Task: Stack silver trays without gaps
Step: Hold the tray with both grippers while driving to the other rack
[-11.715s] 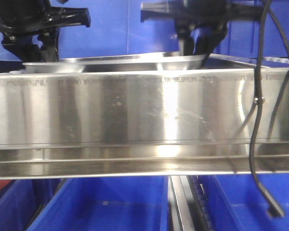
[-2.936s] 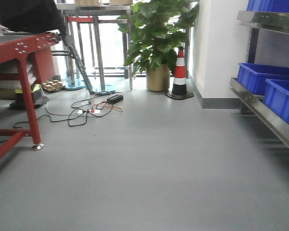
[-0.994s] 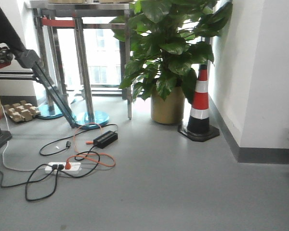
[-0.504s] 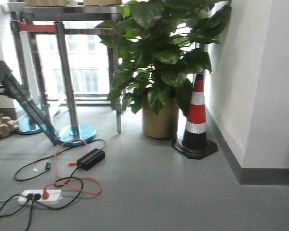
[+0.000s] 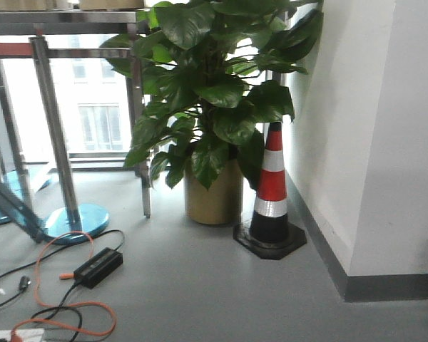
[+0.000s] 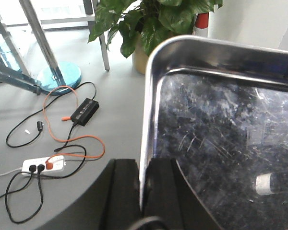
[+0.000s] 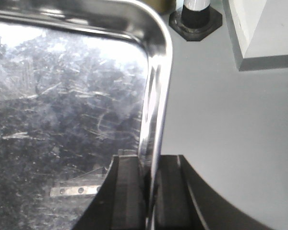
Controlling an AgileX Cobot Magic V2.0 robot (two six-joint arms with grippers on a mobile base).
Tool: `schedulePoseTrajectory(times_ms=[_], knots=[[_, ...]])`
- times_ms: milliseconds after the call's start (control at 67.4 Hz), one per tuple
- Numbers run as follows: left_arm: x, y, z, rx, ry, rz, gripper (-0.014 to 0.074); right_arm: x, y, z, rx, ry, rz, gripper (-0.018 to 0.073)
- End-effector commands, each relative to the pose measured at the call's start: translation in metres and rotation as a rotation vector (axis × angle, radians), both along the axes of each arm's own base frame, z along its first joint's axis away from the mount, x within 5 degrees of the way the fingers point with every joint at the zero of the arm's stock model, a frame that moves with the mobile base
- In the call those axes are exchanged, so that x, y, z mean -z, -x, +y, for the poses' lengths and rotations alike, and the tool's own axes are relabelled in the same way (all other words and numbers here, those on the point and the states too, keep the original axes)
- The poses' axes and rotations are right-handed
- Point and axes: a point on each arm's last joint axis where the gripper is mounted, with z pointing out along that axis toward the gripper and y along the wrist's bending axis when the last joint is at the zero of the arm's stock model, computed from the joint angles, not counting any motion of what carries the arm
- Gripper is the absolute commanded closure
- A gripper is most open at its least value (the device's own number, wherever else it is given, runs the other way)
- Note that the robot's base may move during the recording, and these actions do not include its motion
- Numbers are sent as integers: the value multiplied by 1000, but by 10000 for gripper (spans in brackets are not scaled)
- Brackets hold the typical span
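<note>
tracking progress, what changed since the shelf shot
The base left the shelf and rolled toward the plant and cone, now closer. The tray, then on the shelf, is carried with left end effector and right end effector shut on its rims. Plant, cone, adapter stayed put.

A potted plant (image 5: 212, 107) is seen beside a striped cone (image 5: 270, 191) against the wall (image 5: 374, 128); cables (image 5: 50, 244) are laid on the floor (image 5: 200, 299).
</note>
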Motion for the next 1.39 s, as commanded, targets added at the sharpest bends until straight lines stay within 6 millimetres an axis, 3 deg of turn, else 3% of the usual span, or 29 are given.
schedulePoseTrajectory(times_ms=[0,341,1379], knots=[[-5,0,-4,43,25,-43,613,-8,0,8,-83,-81,-59,563],[-4,-1,-4,43,23,-42,613,-12,-1,17,-152,-156,-102,563],[-4,-1,-4,43,23,-42,613,-13,-1,18,-156,-161,-105,563]])
